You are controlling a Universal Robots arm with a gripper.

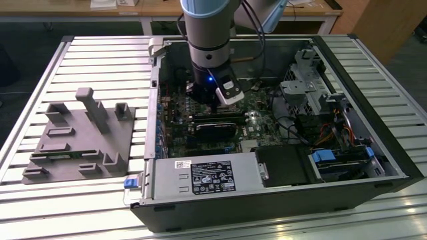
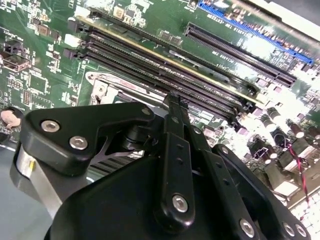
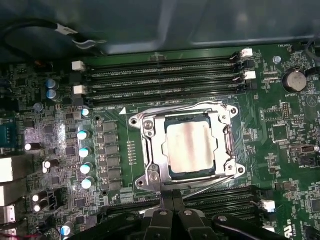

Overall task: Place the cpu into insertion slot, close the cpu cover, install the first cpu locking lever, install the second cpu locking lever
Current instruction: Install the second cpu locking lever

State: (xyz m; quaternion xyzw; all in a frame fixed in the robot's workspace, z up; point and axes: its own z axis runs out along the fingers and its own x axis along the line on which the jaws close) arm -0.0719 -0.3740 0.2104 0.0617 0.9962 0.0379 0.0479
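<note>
Nearest the first wrist view's camera, the gripper (image 3: 172,200) is being seen with its black fingers (image 3: 165,205) pressed together and nothing held between them, the tips lying at the silvery edge of the cpu cover (image 3: 150,145). Just beyond, the cpu (image 3: 192,144) is being shown seated in the insertion slot (image 3: 172,172), its pale metal face framed by the cover's cut-out. Long black memory slots (image 3: 160,80) are being seen farther off, across the green motherboard (image 3: 290,135). In the second wrist view, the closed fingers (image 2: 177,135) are being shown over the socket's corner. In the exterior view, the arm (image 1: 208,45) is being seen reaching down into the open computer case (image 1: 373,115), with a grey fixture (image 1: 80,140) lying well apart on the slatted table (image 1: 100,50).
</note>
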